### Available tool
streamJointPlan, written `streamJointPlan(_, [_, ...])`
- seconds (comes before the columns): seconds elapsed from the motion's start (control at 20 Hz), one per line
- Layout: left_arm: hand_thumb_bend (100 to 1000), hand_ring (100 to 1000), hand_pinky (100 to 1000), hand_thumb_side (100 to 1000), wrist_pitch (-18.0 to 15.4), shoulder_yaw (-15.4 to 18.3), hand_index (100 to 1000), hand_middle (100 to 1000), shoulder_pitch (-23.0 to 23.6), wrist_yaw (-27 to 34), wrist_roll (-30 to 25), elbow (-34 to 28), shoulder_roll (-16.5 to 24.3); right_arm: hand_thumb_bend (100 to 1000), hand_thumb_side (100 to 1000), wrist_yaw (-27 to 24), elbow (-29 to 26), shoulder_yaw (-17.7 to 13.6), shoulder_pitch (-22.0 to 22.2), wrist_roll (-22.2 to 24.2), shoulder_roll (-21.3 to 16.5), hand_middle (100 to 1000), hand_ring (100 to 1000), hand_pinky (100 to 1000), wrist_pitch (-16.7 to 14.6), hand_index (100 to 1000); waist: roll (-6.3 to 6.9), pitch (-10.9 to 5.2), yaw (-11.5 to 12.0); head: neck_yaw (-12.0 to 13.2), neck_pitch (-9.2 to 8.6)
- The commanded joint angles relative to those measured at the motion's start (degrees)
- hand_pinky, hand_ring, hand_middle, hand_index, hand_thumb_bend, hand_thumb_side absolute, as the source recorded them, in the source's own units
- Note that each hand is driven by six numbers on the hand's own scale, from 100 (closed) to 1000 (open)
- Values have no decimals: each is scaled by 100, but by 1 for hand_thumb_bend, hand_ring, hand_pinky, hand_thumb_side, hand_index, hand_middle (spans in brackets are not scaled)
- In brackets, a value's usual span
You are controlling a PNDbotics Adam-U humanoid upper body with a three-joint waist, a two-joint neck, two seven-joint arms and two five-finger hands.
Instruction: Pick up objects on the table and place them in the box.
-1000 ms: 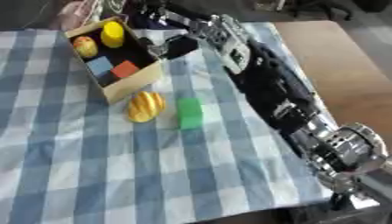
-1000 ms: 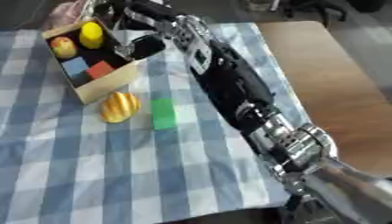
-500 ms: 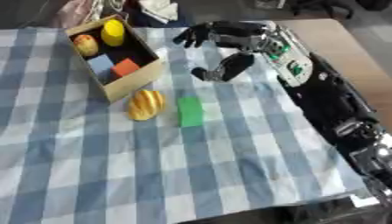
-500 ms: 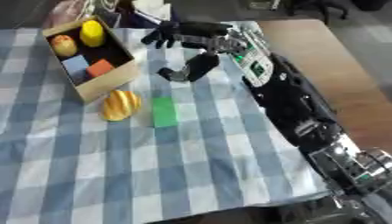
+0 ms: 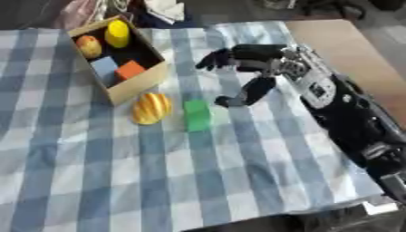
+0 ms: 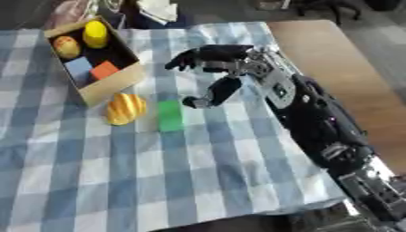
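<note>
Left eye view: my right hand point(image 5: 258, 68) hovers over the desk point(image 5: 95, 181), fingers spread and holding nothing.

Its thumb points down just right of the green block point(image 5: 196, 115), not touching it as far as I can tell. Beside that block on the left lies the yellow-orange ridged bread roll, close against the near corner of the box point(image 5: 139, 84). Inside the box sit a yellow piece, a reddish fruit, a blue block and an orange block.

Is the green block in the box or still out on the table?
Out. The green block lies on the cloth beside the box, by the bread roll.
</note>
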Motion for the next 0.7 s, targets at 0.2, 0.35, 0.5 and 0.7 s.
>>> streamJointPlan(0.2, [100, 542, 751, 634, 7, 66, 776, 603, -12, -10, -15, -67, 89, 339, 555, 664, -40, 132, -96, 47, 18, 921, 870, 817, -449, 992, 2, -174, 9, -20, 21])
streamJointPlan(0.35, [100, 542, 751, 633, 7, 65, 776, 603, -9, -10, -21, -70, 84, 341, 562, 879, 21, 225, -116, -27, 105, 912, 867, 816, -546, 990, 4, -176, 14, -28, 23])
streamJointPlan(0.5, [100, 543, 751, 635, 9, 66, 776, 603, -1, -14, -22, -68, 80, 333, 566, 1002, 73, 300, -130, -49, 178, 897, 861, 814, -621, 986, 4, -176, 15, -34, 31])
streamJointPlan(0.7, [100, 543, 751, 636, 15, 63, 776, 603, 1, -18, -27, -66, 72, 323, 570, 1088, 131, 392, -151, -7, 267, 871, 850, 809, -700, 978, 2, -177, 15, -40, 34])
